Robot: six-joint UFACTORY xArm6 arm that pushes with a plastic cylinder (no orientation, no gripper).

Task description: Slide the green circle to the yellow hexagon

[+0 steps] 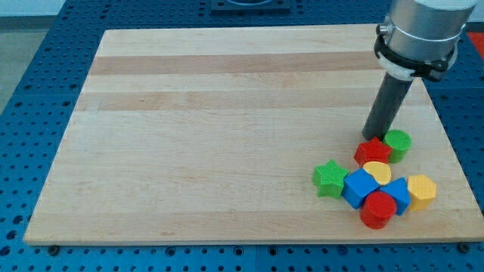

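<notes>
A crowded corner at the right near edge of the wooden board point(227, 113): my tip point(368, 138), a bare rod with nothing to open or close, stands just left of the green circle point(398, 143) and at the far side of the red star point(373, 151). The yellow hexagon point(421, 190) waits nearer, to the right. The likely trouble (blocks are packed tight) is a push that drags the red star or yellow heart point(377, 172) along, or sends the circle off the board's right edge.
</notes>
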